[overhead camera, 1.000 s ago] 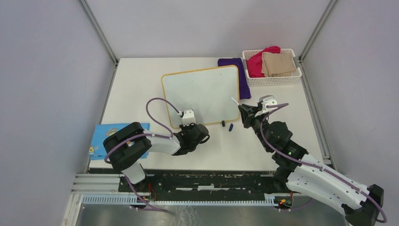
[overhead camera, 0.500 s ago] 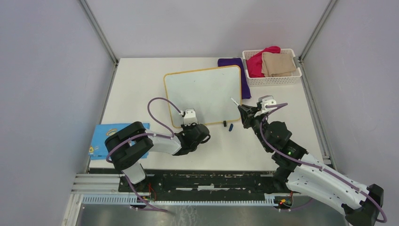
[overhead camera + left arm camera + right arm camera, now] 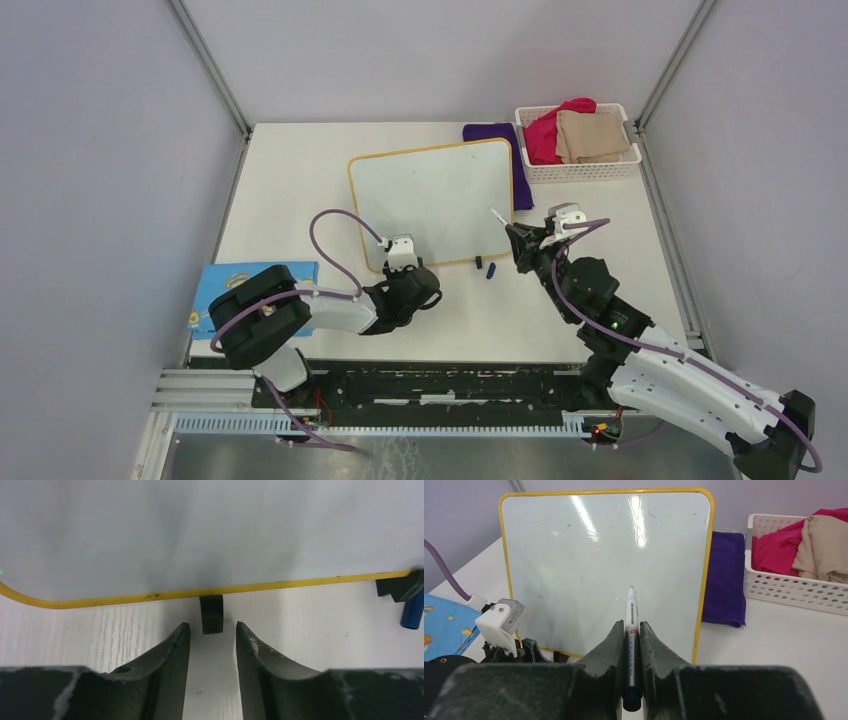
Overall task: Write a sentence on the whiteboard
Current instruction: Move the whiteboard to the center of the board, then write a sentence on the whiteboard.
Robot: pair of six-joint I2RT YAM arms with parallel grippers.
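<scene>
Right gripper [image 3: 630, 626] is closed tightly on a white marker [image 3: 631, 611]. The marker lies along the gap between the 2 fingers, and its tip points at the whiteboard [image 3: 599, 555] in the upper middle of the right wrist view. Left gripper [image 3: 211, 626], at the bottom middle of its own view, stands partly open and holds nothing.

By my judgement the task is only prepared. The marker is in hand, but no sentence is on the board, so all of the writing is left to do.

The whiteboard stands upright on the table [image 3: 290, 180] in the centre of the top view, a little rotated, with a purple cloth [image 3: 490, 131] just beside its right edge. Its surface is white and glossy, with light reflections and some faint marks. A thin yellow frame with rounded corners goes around it. On the lower edge there are 2 small black feet, and 1 of them sits at the left fingertips. A blue cap [image 3: 491, 271] lies near the lower right corner.
</scene>
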